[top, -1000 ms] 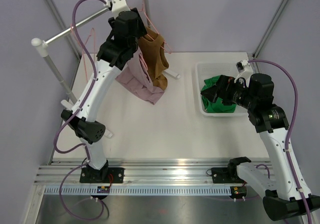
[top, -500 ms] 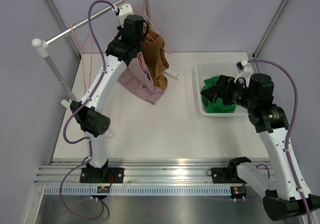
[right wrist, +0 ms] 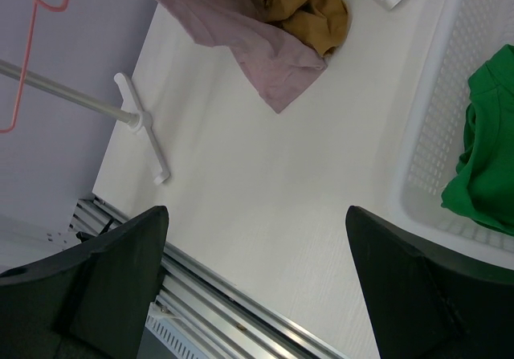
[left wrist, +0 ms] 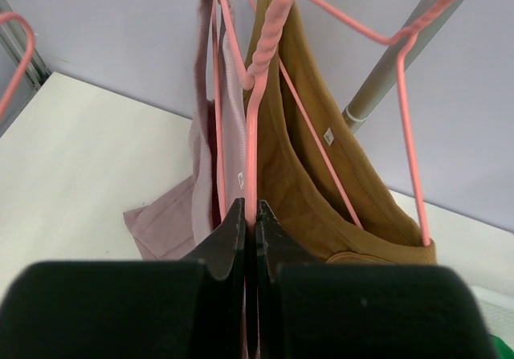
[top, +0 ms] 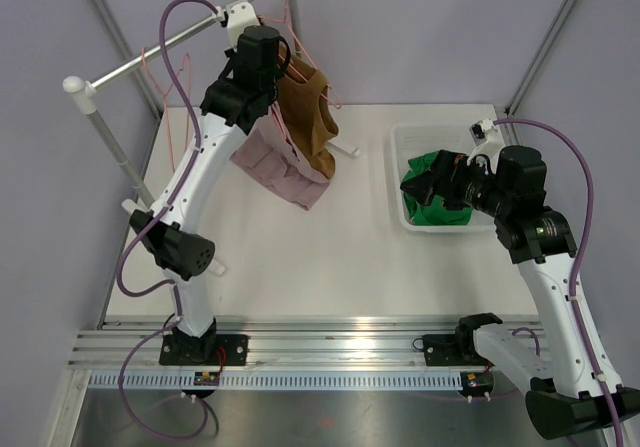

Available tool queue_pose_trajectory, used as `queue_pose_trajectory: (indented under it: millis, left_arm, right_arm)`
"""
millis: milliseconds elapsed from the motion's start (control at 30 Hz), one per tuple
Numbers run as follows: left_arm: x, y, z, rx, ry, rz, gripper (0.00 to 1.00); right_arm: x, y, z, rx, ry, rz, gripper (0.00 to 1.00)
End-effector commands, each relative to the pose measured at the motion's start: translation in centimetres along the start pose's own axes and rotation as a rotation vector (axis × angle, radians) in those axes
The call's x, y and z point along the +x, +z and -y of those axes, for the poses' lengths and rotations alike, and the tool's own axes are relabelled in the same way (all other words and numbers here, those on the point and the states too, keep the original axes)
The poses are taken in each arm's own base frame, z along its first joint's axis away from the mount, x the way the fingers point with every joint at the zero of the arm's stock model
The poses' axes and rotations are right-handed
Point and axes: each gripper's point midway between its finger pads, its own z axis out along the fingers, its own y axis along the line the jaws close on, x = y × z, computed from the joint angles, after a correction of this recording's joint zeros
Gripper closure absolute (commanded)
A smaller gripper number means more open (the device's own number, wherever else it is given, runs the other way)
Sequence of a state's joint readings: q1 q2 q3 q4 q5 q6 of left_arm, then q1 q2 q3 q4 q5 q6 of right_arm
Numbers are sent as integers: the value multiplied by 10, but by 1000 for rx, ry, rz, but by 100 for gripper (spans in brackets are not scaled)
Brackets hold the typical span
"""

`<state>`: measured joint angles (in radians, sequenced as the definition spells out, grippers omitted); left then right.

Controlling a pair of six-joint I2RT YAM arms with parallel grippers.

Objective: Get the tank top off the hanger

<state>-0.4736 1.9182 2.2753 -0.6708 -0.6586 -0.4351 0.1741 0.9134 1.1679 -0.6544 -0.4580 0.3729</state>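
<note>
Brown cotton tank top [top: 308,117] hangs on thin pink wire hanger [left wrist: 250,134], approx. 11 o'clock of white table [top: 330,257]. Left gripper [left wrist: 250,222] jaws pinched on the mauve top's hanger wire. Right gripper [right wrist: 257,295] jaws wide, empty, at 3 o'clock. Step: prob. taking that hanger off rack; next needs right arm across to slip a strap off.

Top of pink hanger [left wrist: 250,134] beyond the upper edge; green garment [right wrist: 482,150] partly past right edge
</note>
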Motion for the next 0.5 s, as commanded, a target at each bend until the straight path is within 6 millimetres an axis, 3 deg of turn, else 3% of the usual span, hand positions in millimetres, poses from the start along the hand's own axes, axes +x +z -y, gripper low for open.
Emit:
queue_pose_trajectory:
  millis: [0,100,167,233,267,300,400,433,467]
  left_arm:
    - [-90,-57,-11,28,-159,198,100]
    - [-102,-79,-12,38,-161,226,100]
    - [-92,-87,-8,63,-149,203,100]
    - [-99,-110,-12,102,-180,210,100]
    - [-77,-112,-10,114,-146,173,100]
    - [-89,-132,-16,153,-191,196,100]
    - [-62,-152,-21,203,-174,143,100]
    - [-71,-174,-28,251,-210,152,100]
    - [-65,-185,-28,281,-210,139,100]
  right_arm:
    - [-9,-2,-9,-39,-33,33,0]
    - [-10,-3,-11,-44,-37,35,1]
    - [-10,-4,-11,-46,-34,34,1]
    - [-11,-5,-13,-51,-40,38,1]
    - [-11,-6,-15,-61,-41,35,0]
    - [-11,-6,-17,-66,-42,35,1]
    - [-11,-8,-24,-103,-49,30,0]
    - [-11,-9,-27,-119,-51,25,0]
    - [-11,-9,-29,-129,-51,24,0]
